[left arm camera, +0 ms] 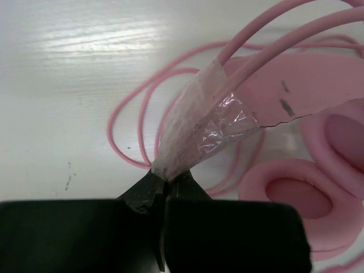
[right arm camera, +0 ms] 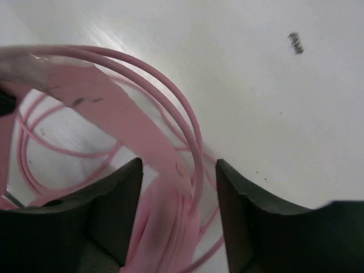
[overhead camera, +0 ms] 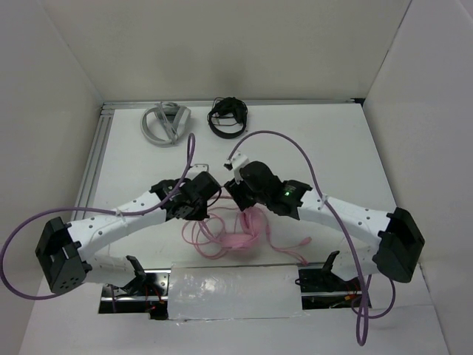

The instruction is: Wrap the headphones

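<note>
The pink headphones [overhead camera: 247, 225] lie on the white table between the two arms, their thin cable [overhead camera: 203, 240] in loose loops to the left. My left gripper [left arm camera: 166, 179] is shut on a crumpled strip of clear film [left arm camera: 199, 131] that clings to the headband [left arm camera: 296, 85]; both earcups [left arm camera: 293, 196] lie just to its right. My right gripper [right arm camera: 179, 170] is open, its fingers [right arm camera: 122, 193] on either side of the flat pink headband [right arm camera: 114, 114] and the two thin bars arching over it, with gaps on both sides. In the top view the left gripper [overhead camera: 213, 200] and right gripper [overhead camera: 238, 194] nearly meet above the headphones.
Grey headphones [overhead camera: 166, 122] and black headphones [overhead camera: 228, 117] lie at the table's far edge. A wide sheet of clear film [overhead camera: 236, 288] is stretched between two black holders at the near edge. White walls stand on the left, right and back.
</note>
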Robot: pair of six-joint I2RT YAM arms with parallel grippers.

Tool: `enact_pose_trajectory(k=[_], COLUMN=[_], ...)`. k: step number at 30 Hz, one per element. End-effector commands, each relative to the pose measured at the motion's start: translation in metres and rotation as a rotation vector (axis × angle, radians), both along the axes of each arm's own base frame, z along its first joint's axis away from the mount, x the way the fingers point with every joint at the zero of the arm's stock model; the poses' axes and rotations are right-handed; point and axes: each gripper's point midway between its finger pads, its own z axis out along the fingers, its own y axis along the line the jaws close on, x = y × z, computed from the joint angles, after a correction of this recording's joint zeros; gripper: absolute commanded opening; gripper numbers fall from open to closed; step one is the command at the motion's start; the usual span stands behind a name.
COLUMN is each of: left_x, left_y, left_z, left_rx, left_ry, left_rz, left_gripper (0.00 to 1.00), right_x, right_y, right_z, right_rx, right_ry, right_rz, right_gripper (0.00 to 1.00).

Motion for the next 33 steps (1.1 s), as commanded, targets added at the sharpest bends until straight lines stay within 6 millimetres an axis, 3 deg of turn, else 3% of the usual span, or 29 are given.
enact_pose_trajectory(k=[1,4,5,6,7,9,11,12,14,15,17,18,19,21,22,23,26,30,32,33], left_x=[0.025,0.046,0.056,0.061,0.067,0.083,0.103,0.105,0.118,0.115,0.12,0.113,0.115,0.109,0.106,0.102,0.095,0.091,0.089,0.088], left_y=[0.005,0.01,0.016,0.019,0.02,0.022,0.022,0.021,0.027,0.028,0.036,0.043,0.046,0.05,0.051,0.053,0.053,0.057,0.053,0.053], left_z=[0.016,0.021,0.027,0.03,0.038,0.055,0.087,0.106,0.139,0.16,0.188,0.217,0.218,0.239,0.245,0.252,0.264,0.281,0.289,0.294], left_rx=[-0.009,-0.037,-0.054,-0.058,-0.074,-0.115,-0.178,-0.229,-0.282,-0.322,-0.344,-0.394,-0.383,-0.421,-0.432,-0.448,-0.479,-0.504,-0.523,-0.528], left_ry=[-0.06,-0.072,-0.081,-0.085,-0.101,-0.144,-0.245,-0.29,-0.397,-0.45,-0.555,-0.624,-0.629,-0.679,-0.697,-0.717,-0.751,-0.779,-0.784,-0.788], left_rz=[0.123,0.19,0.247,0.275,0.286,0.275,0.236,0.216,0.192,0.17,0.148,0.133,0.137,0.109,0.1,0.09,0.048,0.049,0.023,0.015], left_gripper=[0.0,0.0,0.0,0.0,0.0,0.0,0.0,0.0,0.0,0.0,0.0,0.0,0.0,0.0,0.0,0.0,0.0,0.0,0.0,0.0], right_x=[0.027,0.041,0.042,0.036,0.032,0.017,0.017,0.021,0.023,0.024,0.019,0.013,0.011,0.01,0.01,0.01,0.006,-0.006,-0.012,-0.01], right_y=[0.015,-0.014,-0.023,-0.036,-0.042,-0.055,-0.079,-0.088,-0.107,-0.108,-0.11,-0.109,-0.11,-0.106,-0.103,-0.099,-0.075,-0.036,-0.022,-0.015], right_z=[0.116,0.185,0.201,0.233,0.237,0.254,0.257,0.24,0.229,0.206,0.182,0.162,0.165,0.138,0.141,0.124,0.099,0.074,0.073,0.061], right_rx=[0.284,0.449,0.501,0.597,0.621,0.71,0.747,0.705,0.678,0.637,0.616,0.597,0.61,0.602,0.614,0.596,0.607,0.677,0.706,0.687], right_ry=[-0.237,-0.414,-0.452,-0.51,-0.521,-0.523,-0.514,-0.494,-0.51,-0.492,-0.482,-0.459,-0.461,-0.451,-0.458,-0.433,-0.358,-0.283,-0.277,-0.248], right_rz=[-0.106,-0.278,-0.316,-0.318,-0.306,-0.28,-0.345,-0.386,-0.432,-0.428,-0.409,-0.376,-0.378,-0.353,-0.336,-0.319,-0.228,-0.053,0.015,0.022], right_gripper=[0.63,0.73,0.8,0.92,1.0,1.0,1.0,1.0,1.0,1.0,1.0,1.0,1.0,1.0,1.0,1.0,1.0,1.0,1.0,1.0])
